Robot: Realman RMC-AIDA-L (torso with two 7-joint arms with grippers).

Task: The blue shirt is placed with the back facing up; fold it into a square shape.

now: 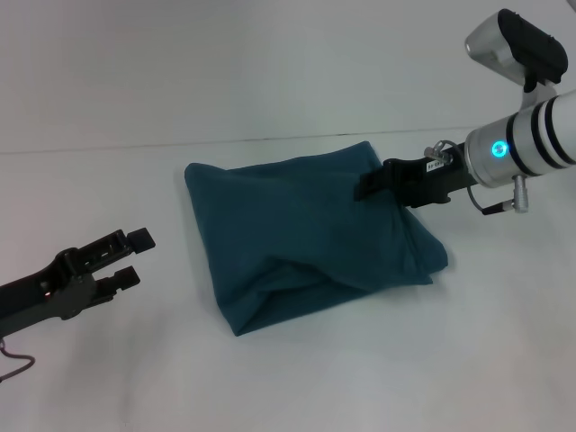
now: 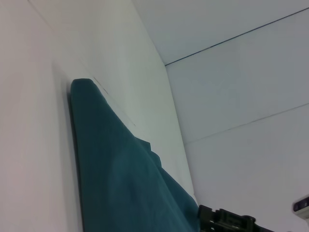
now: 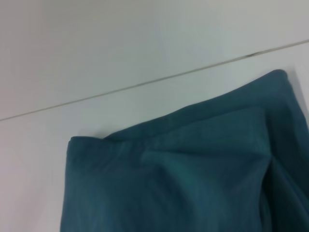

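1. Head view first: I've got the blue shirt (image 1: 306,238) lying in the middle of the white table (image 1: 297,378), already a compact, roughly square bundle, with its near right corner puffed up and a loose fold ridge along the near edge.

2. My right gripper (image 1: 371,185) sits right at the bundle's far right corner, fingertips at the cloth. I can't tell whether its jaws are pinching fabric, just resting there or clear of it, so I won't call it.

3. My left gripper (image 1: 133,256) hangs off to the bundle's left side, well apart from it, jaws standing fully open, nothing between them. The shirt lies straight ahead of those jaws, across bare table.

4. So the relation that matters: the right arm is over the shirt, the left is not. Any squaring tug on that lifted right side falls to the right arm, I'd judge.

5. Left wrist view: the blue shirt (image 2: 120,179) runs away from this camera as a long ridge, and the right gripper's black body (image 2: 227,221) shows at its far end. My own fingers aren't visible here.

6. Right wrist view: the blue shirt (image 3: 193,174) fills the frame just below the camera, layered edges and a crease showing, the table (image 3: 96,58) beyond. No fingers visible.
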